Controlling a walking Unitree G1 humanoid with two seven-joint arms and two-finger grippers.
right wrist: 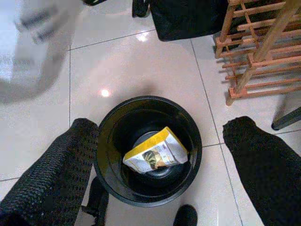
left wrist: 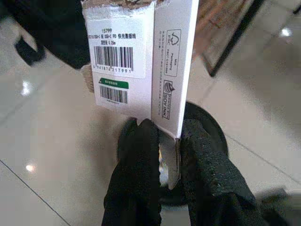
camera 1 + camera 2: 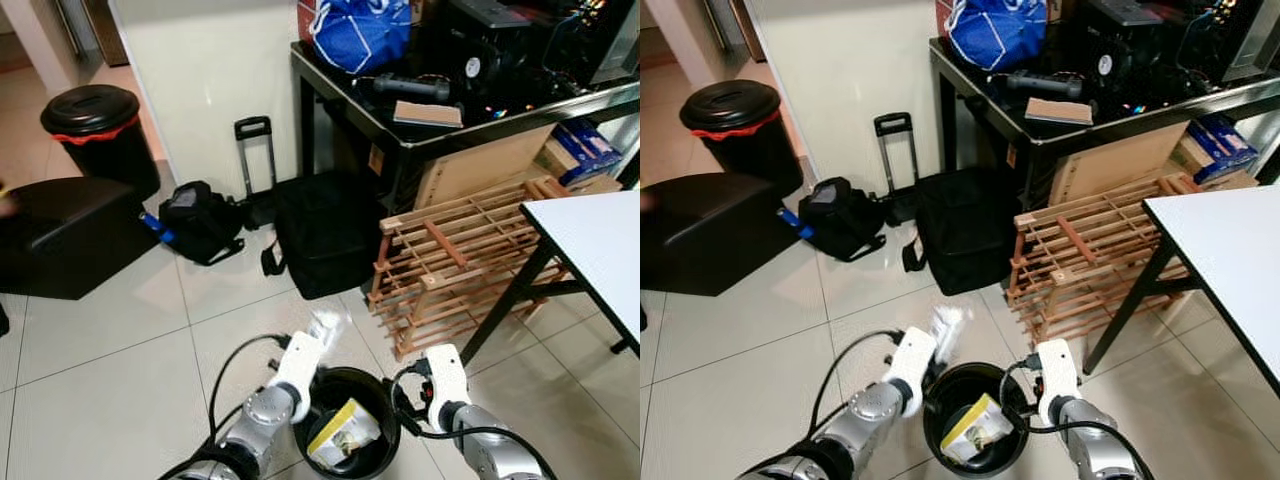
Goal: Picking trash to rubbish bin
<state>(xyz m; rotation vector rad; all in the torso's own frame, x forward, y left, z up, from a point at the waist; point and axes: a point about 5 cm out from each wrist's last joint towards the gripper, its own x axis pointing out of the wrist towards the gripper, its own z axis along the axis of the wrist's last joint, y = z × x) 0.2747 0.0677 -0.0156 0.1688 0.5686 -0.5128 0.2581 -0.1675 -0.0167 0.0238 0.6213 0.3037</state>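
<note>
Now the left gripper [image 2: 162,141] pinches a white carton [image 2: 141,56] by its lower edge, holding it above the floor just beside the rim of the black bin [image 3: 385,395]. To drop it well, I think it should first move over the bin's mouth, where a yellow packet [image 1: 155,153] already lies. On the right, the right gripper [image 1: 160,155] hangs spread wide over the bin.

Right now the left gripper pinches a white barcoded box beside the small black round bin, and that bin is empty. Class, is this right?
One detail is wrong. The small black round bin is not empty: the right wrist view shows a yellow-and-white packet inside. The left gripper does pinch the white barcoded box.
</note>
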